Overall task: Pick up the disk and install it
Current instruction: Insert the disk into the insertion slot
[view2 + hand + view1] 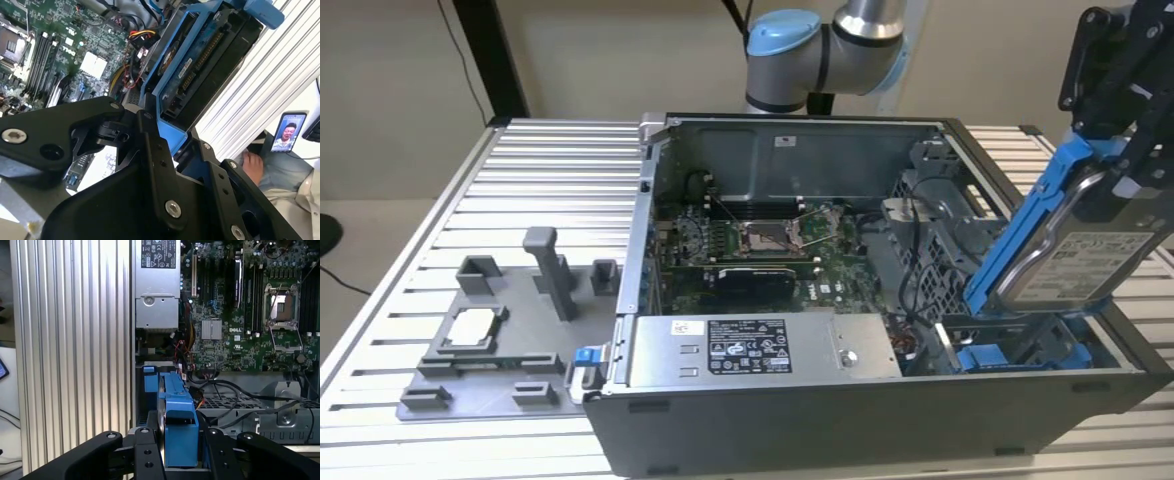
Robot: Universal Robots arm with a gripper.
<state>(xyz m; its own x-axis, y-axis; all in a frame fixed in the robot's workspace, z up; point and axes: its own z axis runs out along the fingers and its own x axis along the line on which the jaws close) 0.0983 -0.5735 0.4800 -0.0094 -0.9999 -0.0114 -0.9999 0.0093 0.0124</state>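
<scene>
Disk (1078, 255) location? (A)

Off the table and in the gripper (1125, 150). It hangs over the computer case (854, 425), at the case corner on the exterior view's right, standing on edge and about upright. Its low end is down at the case rim. (B)

Grip state? (A)

The black fingers (146, 457) are pressed in from both sides on the disk's blue carrier frame (179, 432). The second wrist view shows the same clamp, so it's pinching the carrier. (B)

Which step? (A)

My read: pick-up is done and install is underway but not finished. The disk isn't seated. Most of it stands clear above the case. Below it, inside that same corner of the case, there's a drive bay (1017, 357) with blue fittings. I can't tell if the disk's bottom edge touches the bay. (B)

What does the insert need? (A)

Judgement only: the carrier has to line up square with the bay slot before any push. The carrier looks upright enough to slide straight in. The cables (235, 390) inside the case sit near the bay and could snag. (B)

Arm pose? (A)

The arm's base joint (821, 45) is behind the case's far wall. The wrist is up high over the case corner on the exterior view's right, with the gripper pointing down into the case. (B)
</scene>
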